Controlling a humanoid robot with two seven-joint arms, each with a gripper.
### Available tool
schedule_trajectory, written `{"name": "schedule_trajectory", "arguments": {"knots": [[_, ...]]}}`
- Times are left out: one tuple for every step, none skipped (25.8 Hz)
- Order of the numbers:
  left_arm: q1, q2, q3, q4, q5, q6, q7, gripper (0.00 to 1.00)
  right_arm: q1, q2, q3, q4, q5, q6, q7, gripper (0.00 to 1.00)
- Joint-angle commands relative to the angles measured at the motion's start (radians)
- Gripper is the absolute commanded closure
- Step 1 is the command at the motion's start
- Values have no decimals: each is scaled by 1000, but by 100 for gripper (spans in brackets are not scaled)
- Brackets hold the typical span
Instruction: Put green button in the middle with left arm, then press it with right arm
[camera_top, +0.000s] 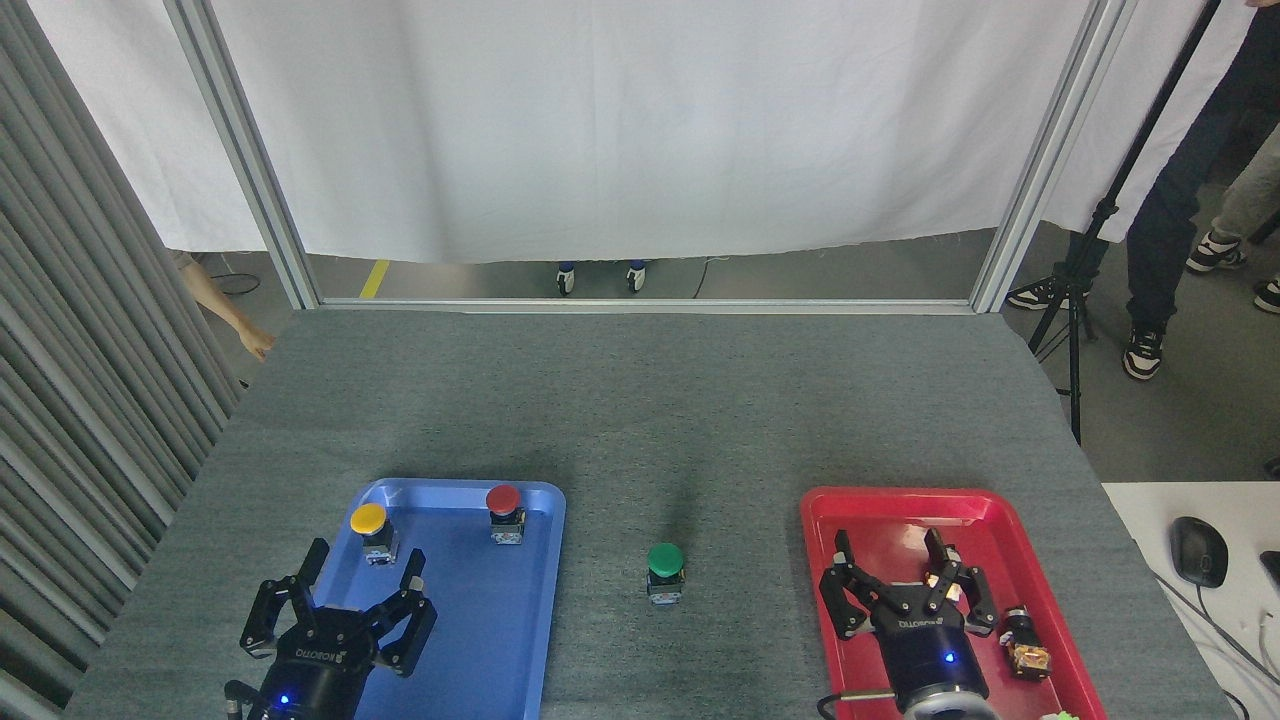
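green button (664, 561) upright, between both open jaws

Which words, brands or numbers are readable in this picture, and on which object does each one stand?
"ROBOTIQ", white letters on the body of the left gripper.
"ROBOTIQ", white letters on the body of the right gripper, small but still legible.
The green button, the yellow button, the red button, the blue tray and the red tray show no readable text.
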Motion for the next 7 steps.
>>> {"name": "schedule_trajectory", "arguments": {"knots": [[-2, 1, 0, 0, 0, 0, 0, 0, 7, 1, -2, -9, 0, 6, 0, 0], [-3, 1, 2, 0, 0, 2, 0, 0, 7, -1, 0, -9, 0, 6, -2, 0], [-3, 3, 2, 0, 0, 2, 0, 0, 7, -1, -2, -10, 0, 8, 0, 0], [-3, 3, 2, 0, 0, 2, -2, 0, 7, -2, -2, -10, 0, 8, 0, 0], [-5, 3, 2, 0, 0, 2, -2, 0, 7, -2, -2, -12, 0, 8, -2, 0], [-5, 3, 2, 0, 0, 2, -2, 0, 7, -4, 0, -16, 2, 8, -2, 0], [-5, 3, 2, 2, 0, 0, -3, 0, 7, -5, 0, -23, 2, 8, -3, 0]]}}
